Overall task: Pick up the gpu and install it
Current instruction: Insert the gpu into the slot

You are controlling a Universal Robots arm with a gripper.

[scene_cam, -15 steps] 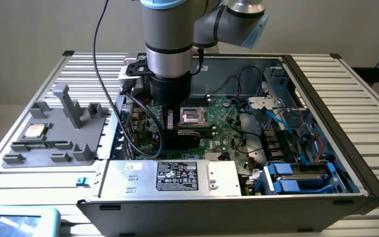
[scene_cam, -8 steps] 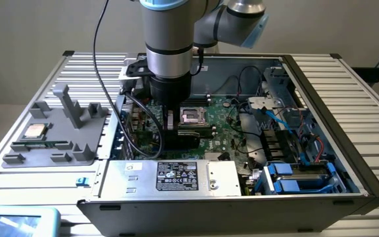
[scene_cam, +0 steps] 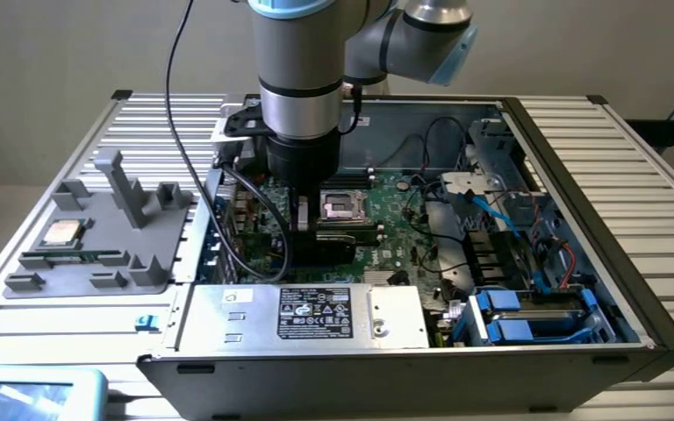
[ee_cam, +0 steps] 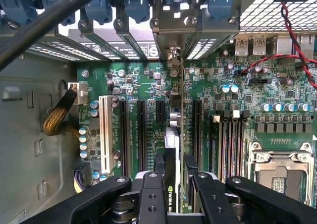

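Observation:
The gpu (ee_cam: 172,135) stands on edge between my fingers, seen edge-on in the wrist view, with its silver end bracket reaching toward the case's rear slot openings (ee_cam: 168,40). My gripper (ee_cam: 174,172) is shut on the gpu's upper edge, and a fingertip (ee_cam: 159,167) shows on each side of the card. The card sits in line with the black expansion slots (ee_cam: 141,135) on the green motherboard; I cannot tell whether it is seated. In the exterior view my gripper (scene_cam: 313,230) is down inside the open computer case (scene_cam: 571,175), with the black card (scene_cam: 347,235) below it next to the processor socket (scene_cam: 343,204).
A grey fixture (scene_cam: 103,263) on the exterior view's left holds a square silver chip (scene_cam: 62,232) and a narrow green memory stick (scene_cam: 74,257). The power supply box (scene_cam: 302,316) is at the case's front, with blue drive cages (scene_cam: 525,316) beside it. Black cables (scene_cam: 238,237) loop beside my wrist. A yellow-sleeved cable (ee_cam: 57,117) lies near the white slot (ee_cam: 105,135).

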